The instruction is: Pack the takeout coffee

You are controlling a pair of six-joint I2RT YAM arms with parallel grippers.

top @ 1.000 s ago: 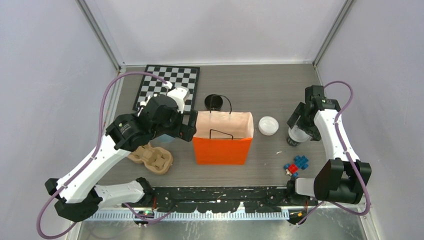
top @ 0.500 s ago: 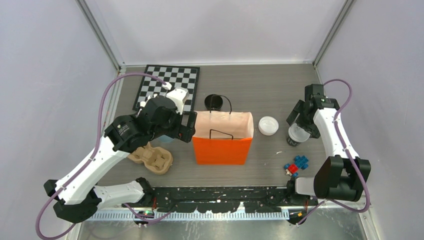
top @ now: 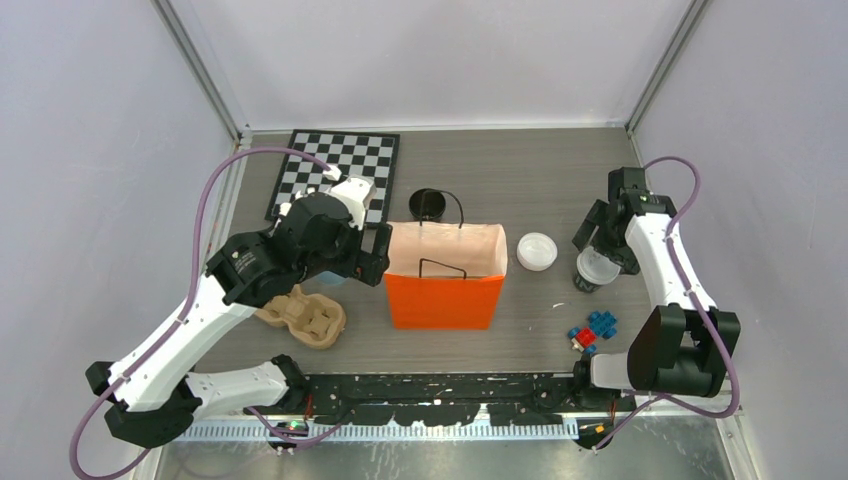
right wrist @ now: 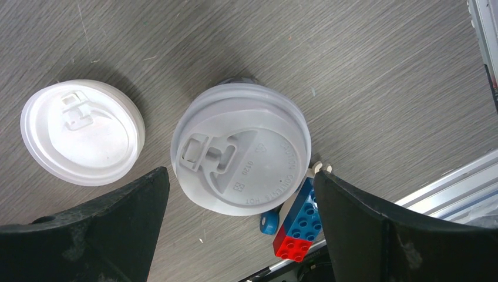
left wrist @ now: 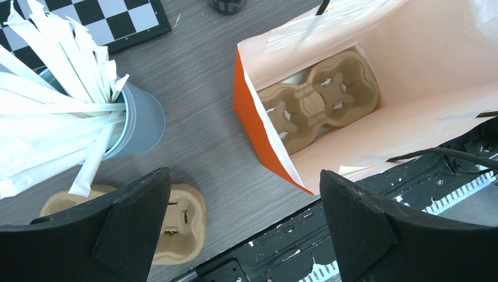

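A black takeout cup capped with a white lid (top: 594, 270) stands at the right; its lid sits in the middle of the right wrist view (right wrist: 241, 155). My right gripper (top: 604, 235) hovers above it, open and empty, jaws wide on either side (right wrist: 241, 229). A loose white lid (top: 537, 250) lies left of it (right wrist: 82, 132). An uncapped black cup (top: 428, 204) stands behind the orange paper bag (top: 445, 298). My left gripper (top: 372, 256) is open and empty at the bag's left edge (left wrist: 244, 229). A cardboard cup carrier (left wrist: 320, 100) lies inside the bag (left wrist: 258, 135).
A second cardboard carrier (top: 303, 318) lies on the table left of the bag (left wrist: 176, 217). A light-blue cup of white sticks (left wrist: 138, 120) stands beside it. A chessboard (top: 335, 175) lies at the back left. Red and blue toy bricks (top: 592, 330) sit near the capped cup (right wrist: 296, 223).
My right gripper has drawn back a little from the capped cup, which now shows more fully. The left arm has barely moved.
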